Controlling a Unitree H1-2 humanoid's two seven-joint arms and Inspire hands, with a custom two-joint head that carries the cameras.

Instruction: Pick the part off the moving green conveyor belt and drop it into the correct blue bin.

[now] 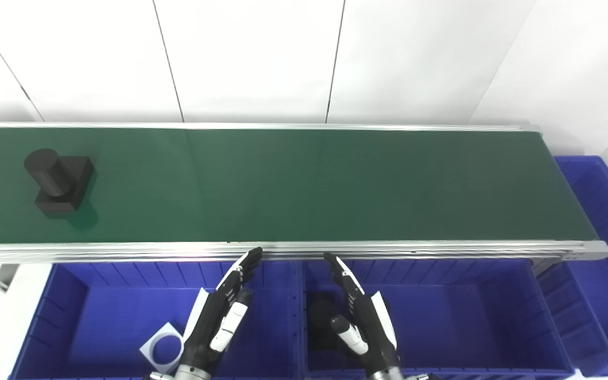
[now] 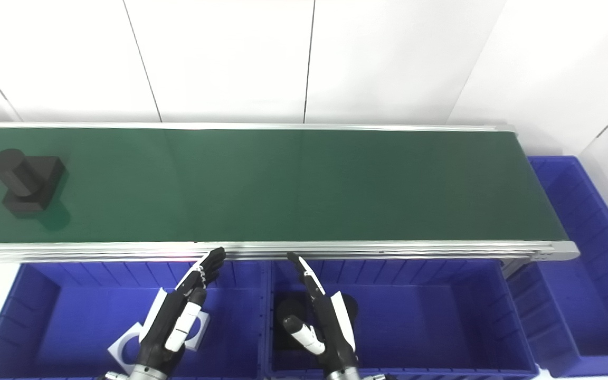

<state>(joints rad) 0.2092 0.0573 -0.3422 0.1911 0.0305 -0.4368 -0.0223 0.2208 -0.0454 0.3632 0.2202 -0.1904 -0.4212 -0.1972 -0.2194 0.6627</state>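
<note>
The black part [image 1: 57, 180] sits at the far left of the green belt [image 1: 304, 184], roughly midway between the belt's far and near rails. It is a stubby cylinder standing on a square block base, so it rests flat on the block and stays stable as it rides. It is well apart from both hands, which suggests it has only just come within view and must travel toward the middle before either hand can reach it.

The left hand [image 1: 218, 316] and the right hand [image 1: 359, 316] hover low over the blue bins, fingertips pointing up toward the near rail, palms turned toward each other. Both hold nothing; the fingers are extended and lie close side by side, with the thumbs held away from them. This reads as a waiting pose, placed near the belt's edge so either hand can move in with a short reach.

Below the left hand, the left bin [image 1: 72, 316] holds a white square piece with a round hole [image 1: 162, 349]. The middle bin [image 1: 467, 316] already holds a dark piece [image 1: 321, 319] that looks like the one on the belt, so that is probably the right bin. Another blue bin [image 1: 605, 211] stands at the belt's right end.
</note>
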